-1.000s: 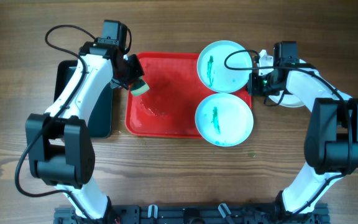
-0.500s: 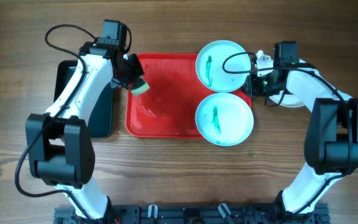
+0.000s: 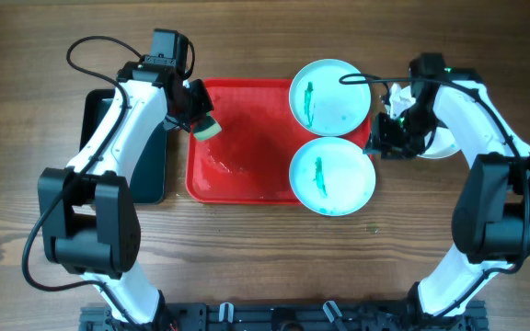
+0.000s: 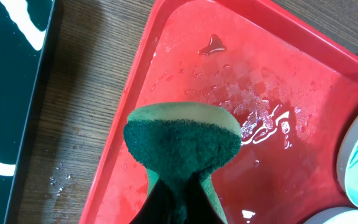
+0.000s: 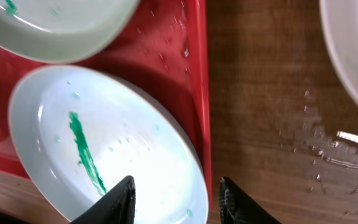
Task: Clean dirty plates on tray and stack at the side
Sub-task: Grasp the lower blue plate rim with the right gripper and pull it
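Observation:
The red tray [image 3: 247, 147] lies mid-table, wet inside. Two pale turquoise plates with teal smears rest on its right side: one at the far right corner [image 3: 330, 97], one at the near right corner [image 3: 331, 176], overhanging the rim. A white plate [image 3: 438, 142] lies on the table right of the tray, partly hidden by my right arm. My left gripper [image 3: 202, 121] is shut on a green sponge [image 4: 182, 144] above the tray's far left corner. My right gripper [image 5: 174, 196] is open, its fingers astride the right rim of the near plate [image 5: 104, 149] and the tray edge [image 5: 197, 93].
A dark green tray [image 3: 150, 152] lies left of the red tray, under my left arm. Water drops wet the wood [image 5: 316, 155] between the red tray and the white plate [image 5: 353, 56].
My right gripper has moved from beside the far plate toward the front, now over the near plate's right rim. The left arm with the sponge has not moved.

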`<state>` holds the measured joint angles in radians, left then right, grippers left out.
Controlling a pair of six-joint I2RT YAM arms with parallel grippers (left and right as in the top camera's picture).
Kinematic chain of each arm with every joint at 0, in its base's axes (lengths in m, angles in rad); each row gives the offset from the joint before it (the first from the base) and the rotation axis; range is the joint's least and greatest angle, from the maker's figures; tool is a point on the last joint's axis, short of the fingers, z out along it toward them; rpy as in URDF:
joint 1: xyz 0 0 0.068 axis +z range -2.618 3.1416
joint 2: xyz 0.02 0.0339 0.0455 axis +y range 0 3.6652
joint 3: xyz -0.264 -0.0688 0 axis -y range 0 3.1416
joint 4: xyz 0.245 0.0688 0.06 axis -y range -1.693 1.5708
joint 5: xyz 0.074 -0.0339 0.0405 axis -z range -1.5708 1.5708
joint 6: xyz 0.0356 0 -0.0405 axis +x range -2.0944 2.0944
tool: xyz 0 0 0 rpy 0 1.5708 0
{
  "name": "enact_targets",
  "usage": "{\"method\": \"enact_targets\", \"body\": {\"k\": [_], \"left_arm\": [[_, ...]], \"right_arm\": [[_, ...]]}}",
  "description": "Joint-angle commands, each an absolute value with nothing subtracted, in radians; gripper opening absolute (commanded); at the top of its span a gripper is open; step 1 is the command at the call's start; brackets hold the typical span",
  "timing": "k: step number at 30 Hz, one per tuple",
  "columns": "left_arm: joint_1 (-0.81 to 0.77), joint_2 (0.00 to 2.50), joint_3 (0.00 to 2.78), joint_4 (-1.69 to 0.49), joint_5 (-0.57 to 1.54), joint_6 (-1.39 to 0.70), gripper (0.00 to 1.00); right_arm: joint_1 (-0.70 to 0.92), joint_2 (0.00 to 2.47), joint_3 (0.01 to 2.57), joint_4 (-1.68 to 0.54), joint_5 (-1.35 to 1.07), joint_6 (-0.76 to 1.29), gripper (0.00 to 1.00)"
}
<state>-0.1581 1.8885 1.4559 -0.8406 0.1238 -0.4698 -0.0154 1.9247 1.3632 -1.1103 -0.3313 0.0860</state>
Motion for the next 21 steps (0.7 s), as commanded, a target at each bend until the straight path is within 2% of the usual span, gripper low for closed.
{"method": "enact_targets", "body": {"k": [1,12,21], "left_arm": [[-0.162,1.901,1.446,-0.838,0.114,-0.479,0.04],[-0.162,1.901,1.446,-0.838,0.113,-0.479,0.04],[-0.162,1.901,1.446,-0.838,0.113,-0.479,0.04]], "right_arm": [[-0.010,1.911,1.287,-1.090,-0.247,0.136,0.40],[-0.009,1.911,1.200,-1.007,-0.243,0.138,0.04],[-0.010,1.907,1.201,-1.049,-0.243,0.122,0.04]]}}
